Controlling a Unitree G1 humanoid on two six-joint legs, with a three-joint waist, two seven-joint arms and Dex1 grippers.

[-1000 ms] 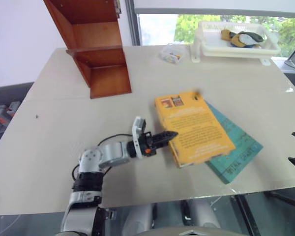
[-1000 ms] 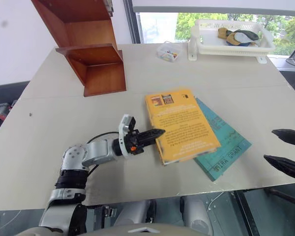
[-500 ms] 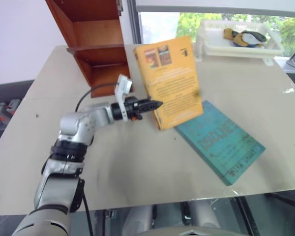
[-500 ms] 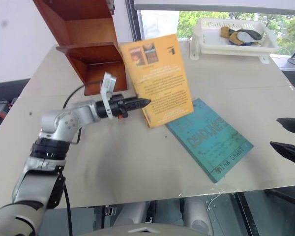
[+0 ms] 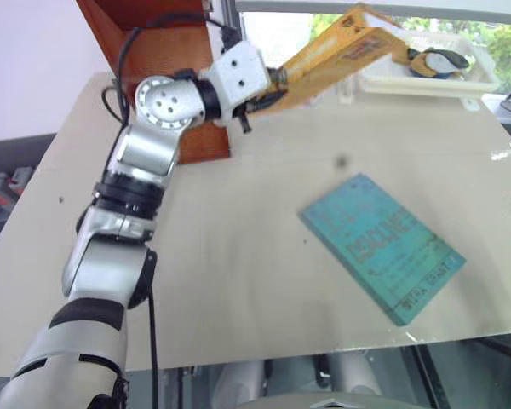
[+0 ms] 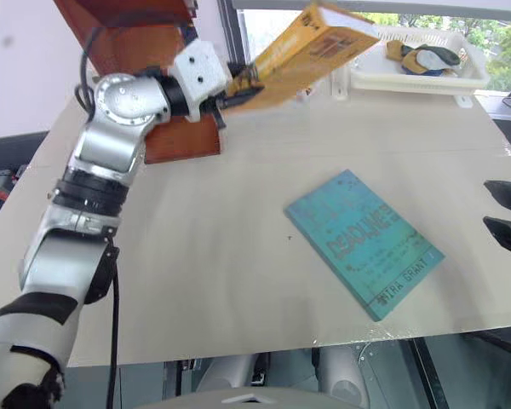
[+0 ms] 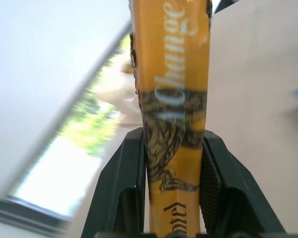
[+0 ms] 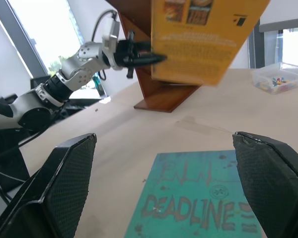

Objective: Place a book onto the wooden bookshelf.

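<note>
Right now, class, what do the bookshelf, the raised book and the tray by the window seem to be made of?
Wooden bookshelf: reddish-brown wood or veneer, glossy, apparently polished. The book: likely a paperback, printed yellow-orange card cover, pinched in the left gripper. Tray: white, with a slotted rim, probably moulded plastic.

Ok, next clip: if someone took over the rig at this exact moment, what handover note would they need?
Left gripper: shut on the book, held in the air above the table, beside the wooden bookshelf.
Right gripper: open, holding nothing, well above the near right of the table.
Teal book: flat on the table, not part of the job.
Done: book gripped and off the table.
Left: carry it to the bookshelf, set it on the board, release.
</note>
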